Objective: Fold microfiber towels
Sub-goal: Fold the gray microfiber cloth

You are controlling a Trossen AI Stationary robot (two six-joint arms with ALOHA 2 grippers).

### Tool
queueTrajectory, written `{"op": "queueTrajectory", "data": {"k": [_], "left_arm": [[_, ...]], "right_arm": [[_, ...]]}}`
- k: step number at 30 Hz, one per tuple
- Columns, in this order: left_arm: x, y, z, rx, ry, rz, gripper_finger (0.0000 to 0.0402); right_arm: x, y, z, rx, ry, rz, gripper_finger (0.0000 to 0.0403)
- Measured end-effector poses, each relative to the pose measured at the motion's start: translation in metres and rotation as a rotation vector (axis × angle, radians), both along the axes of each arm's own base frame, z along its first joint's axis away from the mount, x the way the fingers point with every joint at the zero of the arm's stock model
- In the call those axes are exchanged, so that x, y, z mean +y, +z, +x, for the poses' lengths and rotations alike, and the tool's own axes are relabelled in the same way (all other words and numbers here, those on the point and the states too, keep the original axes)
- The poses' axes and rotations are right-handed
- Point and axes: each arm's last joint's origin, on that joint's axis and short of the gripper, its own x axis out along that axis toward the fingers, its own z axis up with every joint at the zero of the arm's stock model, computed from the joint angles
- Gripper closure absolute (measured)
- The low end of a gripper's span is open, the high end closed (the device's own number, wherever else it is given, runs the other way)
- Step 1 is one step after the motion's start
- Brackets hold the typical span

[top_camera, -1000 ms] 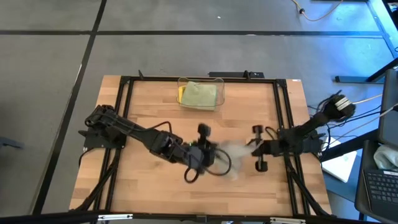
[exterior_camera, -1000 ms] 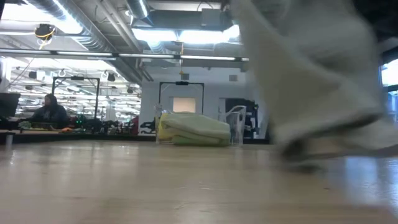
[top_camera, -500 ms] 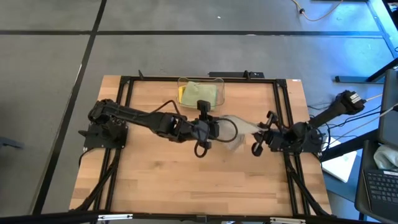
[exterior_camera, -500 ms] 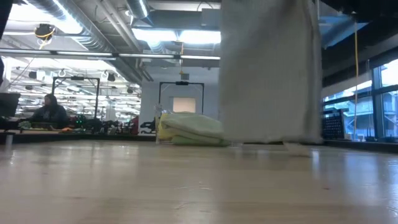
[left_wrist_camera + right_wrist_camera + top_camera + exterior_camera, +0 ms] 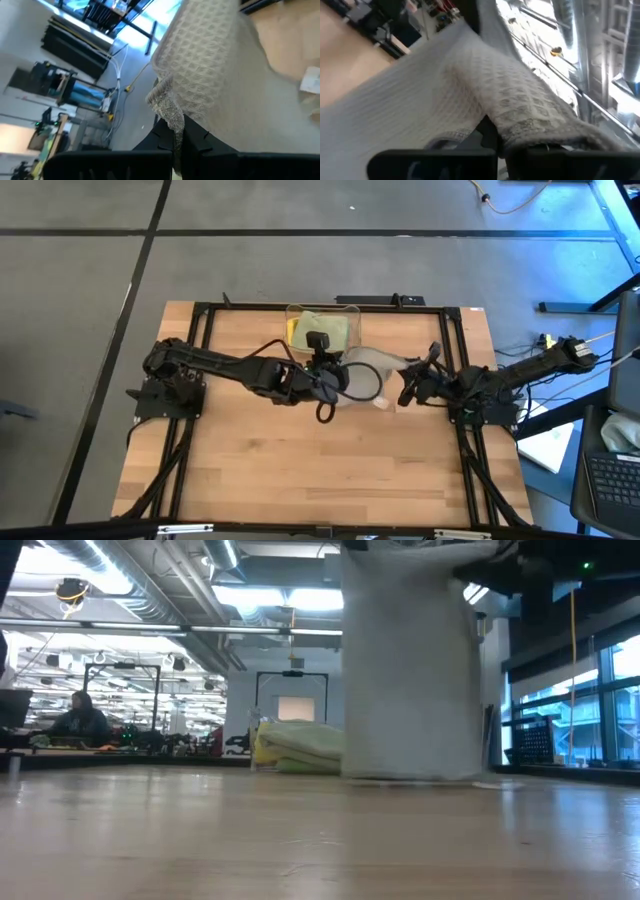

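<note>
A grey waffle-weave microfiber towel is held up between my two grippers over the table's middle. In the low view it hangs as a flat sheet, and its lower edge comes down to the table top. My left gripper is shut on its left top end and my right gripper on its right top end. Folded yellow and pale green towels lie in a clear bin. My left gripper pinches a bunched top corner of the grey towel between its two fingers, coming roughly level from the table's left. The cloth hangs below the hold. My right gripper pinches the towel's hemmed top edge between its fingers, roughly level from the table's right; the cloth drapes down from it.
The clear plastic bin stands at the table's far middle, just behind the held towel. A black frame runs along the table's sides. Bare wood lies toward the near edge. A person sits far off in the room.
Both grippers have carried the grey towel from the table's middle toward the far edge and upward, and the right one has rolled. The towel, bunched and swinging before, now hangs spread as a flat sheet between them.
</note>
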Motion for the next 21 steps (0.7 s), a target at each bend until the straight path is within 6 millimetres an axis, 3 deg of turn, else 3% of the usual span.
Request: {"op": "queueTrajectory", "data": {"k": [3, 9, 12, 16, 21], "left_arm": [[0.006, 0.0, 0.001, 0.003, 0.027, 0.015, 0.0401], [0.006, -0.001, 0.0, -0.044, 0.056, -0.033, 0.0401], [-0.008, -0.003, -0.003, -0.079, 0.055, -0.083, 0.0401], [-0.034, -0.008, -0.013, -0.084, 0.04, -0.137, 0.0401], [-0.077, -0.025, -0.02, -0.093, -0.028, -0.377, 0.0401]], "right_arm": [[-0.002, 0.002, 0.001, 0.009, 0.03, -0.033, 0.0389], [0.0, 0.028, 0.005, -0.033, 0.052, -0.023, 0.0389], [0.007, 0.028, 0.007, 0.028, 0.181, 0.07, 0.039], [0.019, 0.014, 0.006, 0.215, 0.344, 0.247, 0.039], [0.037, 0.004, -0.001, 0.302, 0.542, 0.535, 0.039]]}}
